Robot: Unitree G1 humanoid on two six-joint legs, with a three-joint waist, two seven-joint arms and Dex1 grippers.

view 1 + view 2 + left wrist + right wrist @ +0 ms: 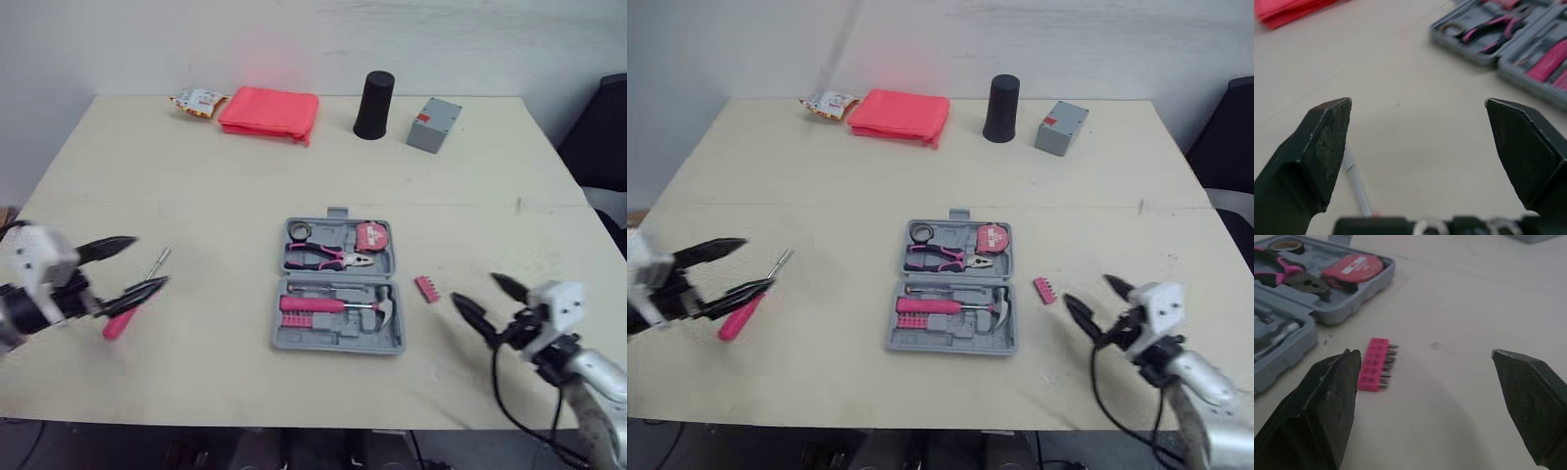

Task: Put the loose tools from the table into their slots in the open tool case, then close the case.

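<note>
2 gaping jaws: left jaws over the screwdriver (120, 321), right jaws near the bit holder (426, 289).

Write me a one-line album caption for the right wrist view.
Open right gripper hovers above a pink plastic bit holder lying beside the open grey plastic tool case.

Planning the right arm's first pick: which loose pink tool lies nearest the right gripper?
The bit holder, just right of the tool case; the screwdriver lies by the left gripper.
</note>
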